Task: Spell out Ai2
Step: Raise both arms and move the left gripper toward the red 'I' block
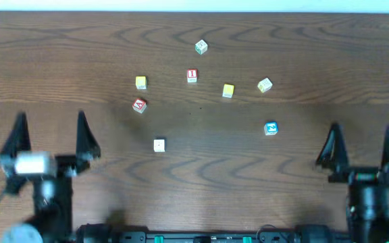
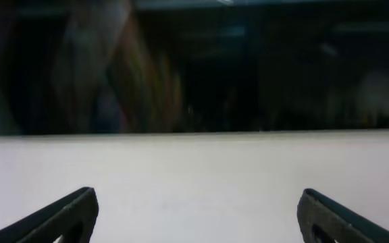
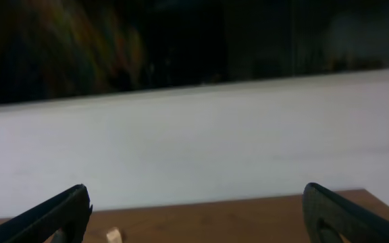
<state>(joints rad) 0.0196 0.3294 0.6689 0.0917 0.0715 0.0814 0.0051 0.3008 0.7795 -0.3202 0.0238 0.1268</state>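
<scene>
Several small letter and number cubes lie scattered on the wooden table. A red and white cube marked A (image 1: 139,105) sits left of centre. A white cube with a red mark like 1 or I (image 1: 192,75) sits further back. A blue cube marked 2 (image 1: 270,128) sits at the right. My left gripper (image 1: 51,135) is open and empty at the front left. My right gripper (image 1: 360,145) is open and empty at the front right. In the left wrist view the gripper (image 2: 194,216) faces a white wall. The right wrist view shows its gripper (image 3: 194,216) above the far table edge.
Other cubes: two yellow ones (image 1: 140,82) (image 1: 228,90), a pale yellow tilted one (image 1: 265,85), a green and white one (image 1: 201,46) at the back, a white one (image 1: 159,145) near the front. A pale cube (image 3: 114,235) shows low in the right wrist view.
</scene>
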